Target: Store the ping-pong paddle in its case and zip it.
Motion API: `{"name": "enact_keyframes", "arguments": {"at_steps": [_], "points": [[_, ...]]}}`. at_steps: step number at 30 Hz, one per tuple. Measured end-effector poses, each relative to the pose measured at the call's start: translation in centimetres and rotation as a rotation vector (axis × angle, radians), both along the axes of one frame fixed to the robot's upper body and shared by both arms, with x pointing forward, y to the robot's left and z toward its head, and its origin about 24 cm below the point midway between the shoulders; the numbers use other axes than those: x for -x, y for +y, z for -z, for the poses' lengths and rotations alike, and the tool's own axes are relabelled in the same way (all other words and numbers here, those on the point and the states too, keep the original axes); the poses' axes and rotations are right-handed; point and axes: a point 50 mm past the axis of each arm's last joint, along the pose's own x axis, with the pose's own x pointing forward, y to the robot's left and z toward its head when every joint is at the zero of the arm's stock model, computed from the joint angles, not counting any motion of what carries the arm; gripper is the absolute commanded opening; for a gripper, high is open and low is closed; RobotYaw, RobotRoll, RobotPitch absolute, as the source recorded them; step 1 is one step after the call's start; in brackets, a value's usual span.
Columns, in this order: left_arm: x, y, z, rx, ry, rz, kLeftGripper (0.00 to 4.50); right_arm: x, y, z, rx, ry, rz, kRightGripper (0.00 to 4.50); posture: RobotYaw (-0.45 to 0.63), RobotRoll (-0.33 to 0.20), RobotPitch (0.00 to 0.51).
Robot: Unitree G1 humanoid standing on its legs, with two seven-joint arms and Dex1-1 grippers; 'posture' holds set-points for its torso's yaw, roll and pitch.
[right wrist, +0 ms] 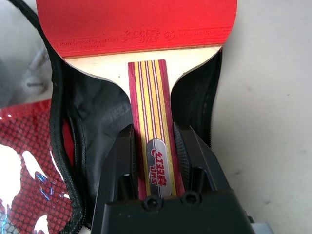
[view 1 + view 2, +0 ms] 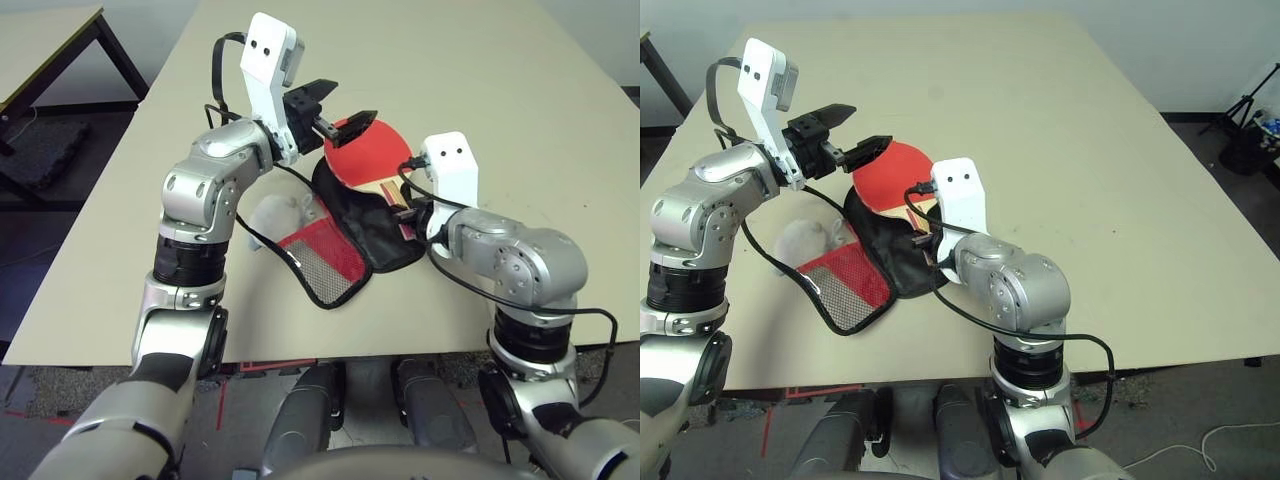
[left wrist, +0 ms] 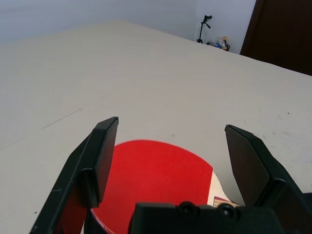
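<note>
The case (image 2: 352,236) lies unzipped on the beige worktop (image 2: 500,110), its black lining spread open and its red mesh flap (image 2: 325,258) folded out on the side toward the robot's left arm, with the clear plastic bag of white balls resting on the worktop just beside that flap. The ping-pong paddle (image 2: 368,155) lies red face up with its handle over the open lining of the case and its round blade reaching past the case's far edge onto the worktop (the blade's near rim still overlaps the black fabric). The right end effector (image 1: 155,168) sits over the case at the handle end, and its two black fingers (image 1: 121,161) are closed against both sides of the striped wooden handle, pinching it right where the silver label sits; the handle runs straight out between them toward the blade. The left end effector (image 2: 338,108) hangs in the air above the far rim of the blade, on the side of the case away from the robot, with its fingers (image 3: 100,158) spread wide apart and nothing between them; in the left wrist view the red blade shows below and between the two finger pads without touching either. Beyond the case the worktop stretches away bare and pale, and a second table (image 2: 50,45) stands off past its left corner.
</note>
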Motion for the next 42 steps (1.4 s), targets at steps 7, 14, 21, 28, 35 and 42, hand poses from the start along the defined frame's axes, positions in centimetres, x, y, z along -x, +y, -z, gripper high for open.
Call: {"name": "enact_keyframes", "arguments": {"at_steps": [7,14,21,28,35,42], "points": [[-0.1,0.0,0.0,0.001,0.000,-0.003,4.50,-0.2,0.0,1.0,0.027,0.047,-0.002,1.11,-0.06,0.000,0.159],[-0.2,0.1,0.0,0.002,-0.005,-0.005,4.50,-0.1,-0.9,1.6,0.050,0.065,0.020,1.11,-0.07,0.000,0.169],[-0.4,0.0,-0.1,0.002,0.000,-0.007,4.50,-0.1,-0.8,1.6,0.047,0.065,0.018,1.11,-0.07,0.000,0.171],[-0.4,0.0,-0.3,0.002,-0.008,-0.003,4.50,-0.1,-0.4,1.6,0.032,0.067,0.010,1.11,-0.06,0.000,0.178],[-0.4,0.1,-0.3,-0.002,-0.014,0.000,4.50,-0.3,0.1,1.7,0.028,0.067,-0.001,1.11,-0.06,0.000,0.182],[-0.4,0.1,-0.3,0.001,-0.015,-0.006,4.50,-0.5,0.2,1.9,0.039,0.073,-0.011,1.11,-0.05,0.000,0.180]]}}
